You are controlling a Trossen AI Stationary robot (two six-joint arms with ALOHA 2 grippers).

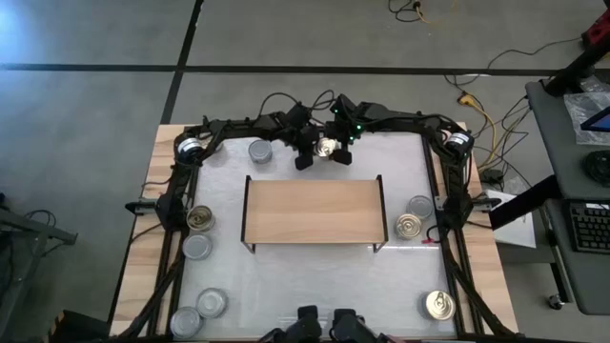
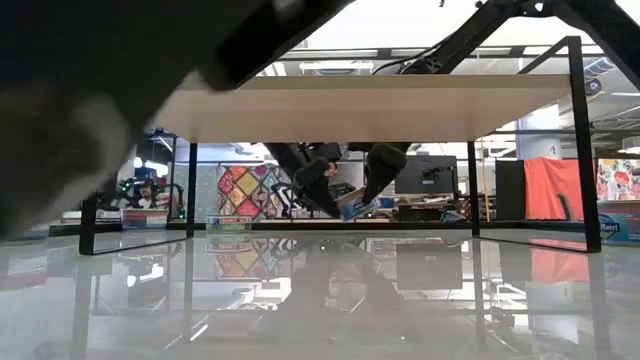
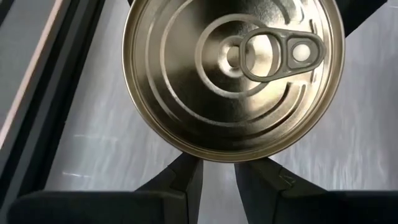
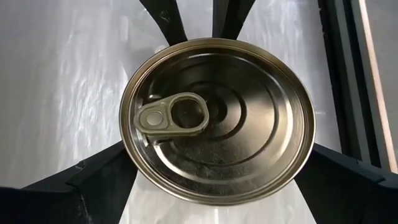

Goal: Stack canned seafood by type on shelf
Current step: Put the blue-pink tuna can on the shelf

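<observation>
A gold-topped can (image 1: 327, 148) with a pull ring sits between both grippers, beyond the far edge of the light-wood shelf (image 1: 313, 211). My right gripper (image 4: 217, 171) has one finger on each side of this can (image 4: 217, 118). My left gripper (image 3: 217, 171) points at the can (image 3: 233, 68) from the opposite side. Its fingers stand a narrow gap apart, with the tips at the can's edge. In the low view the can (image 2: 357, 207) shows tilted behind the shelf. The shelf top is bare. My right gripper holds the gold-topped can by its side wall (image 4: 127, 152), pinched across its full width between the two fingers. The can's top faces the wrist camera. In the low view it sits tilted; whether its bottom touches the table I cannot tell. My left gripper's fingertips (image 3: 186, 168) reach the can's rim; whether they touch it I cannot tell.
A silver can (image 1: 259, 151) stands left of the grippers. Along the table's left side are one gold can (image 1: 200, 219) and three silver cans (image 1: 196, 247). On the right are a silver can (image 1: 419, 206) and two gold cans (image 1: 409, 227).
</observation>
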